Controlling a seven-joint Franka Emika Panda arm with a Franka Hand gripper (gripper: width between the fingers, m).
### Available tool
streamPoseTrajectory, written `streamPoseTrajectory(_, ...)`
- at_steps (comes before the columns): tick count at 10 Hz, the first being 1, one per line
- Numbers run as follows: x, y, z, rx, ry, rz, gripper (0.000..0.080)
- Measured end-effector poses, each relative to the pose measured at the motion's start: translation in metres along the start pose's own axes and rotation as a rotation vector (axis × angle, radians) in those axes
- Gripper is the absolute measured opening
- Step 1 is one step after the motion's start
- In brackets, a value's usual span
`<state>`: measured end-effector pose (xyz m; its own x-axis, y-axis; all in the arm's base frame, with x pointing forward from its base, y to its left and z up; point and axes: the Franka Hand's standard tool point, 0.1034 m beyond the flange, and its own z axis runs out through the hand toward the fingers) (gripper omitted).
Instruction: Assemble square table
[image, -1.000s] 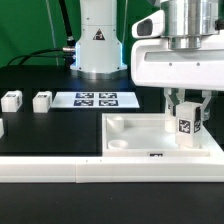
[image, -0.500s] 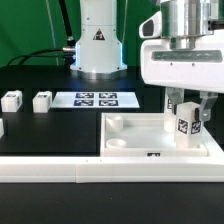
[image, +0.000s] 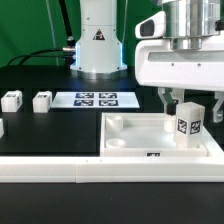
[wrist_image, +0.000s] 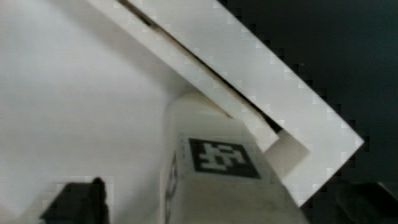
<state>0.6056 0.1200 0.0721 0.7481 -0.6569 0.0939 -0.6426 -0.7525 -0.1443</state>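
Observation:
The square table top (image: 140, 140) lies flat on the black table at the exterior view's right, a white slab with a raised rim. A short white leg (image: 187, 122) with a black-white tag stands upright in its near right corner. My gripper (image: 189, 104) hangs straight over that leg, open, with one finger on each side and a gap between the fingers and the leg. In the wrist view the tagged leg (wrist_image: 222, 165) rises between the dark fingers (wrist_image: 75, 202), beside the slab's rim (wrist_image: 249, 70).
Two loose white legs (image: 11, 100) (image: 42, 101) lie at the exterior view's left, and part of a third (image: 1, 128) shows at the frame edge. The marker board (image: 95, 99) lies behind the slab. A long white rail (image: 60, 172) runs along the front.
The jaws have spread apart and let go of the leg. The leg stays upright in the same corner.

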Motion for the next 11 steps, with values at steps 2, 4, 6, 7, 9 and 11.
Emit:
streamPoseTrajectory(2,0.0004,0.0005,0.0001,-0.008,-0.014,-0.220,0.0649)
streamPoseTrajectory(4,-0.0011,0.0013,-0.0002,-0.018,-0.038,-0.362,0.0649)
streamPoseTrajectory(6,-0.0008,0.0023,-0.0002,-0.030,-0.051,-0.533,0.0649)
streamPoseTrajectory(7,0.0007,0.0028,0.0000,-0.040,-0.063,-0.649,0.0649)
streamPoseTrajectory(9,0.0013,0.0027,0.0003,-0.047,-0.069,-0.773,0.0649)
streamPoseTrajectory(11,0.0026,0.0037,0.0003,-0.057,-0.068,-0.911,0.0649)
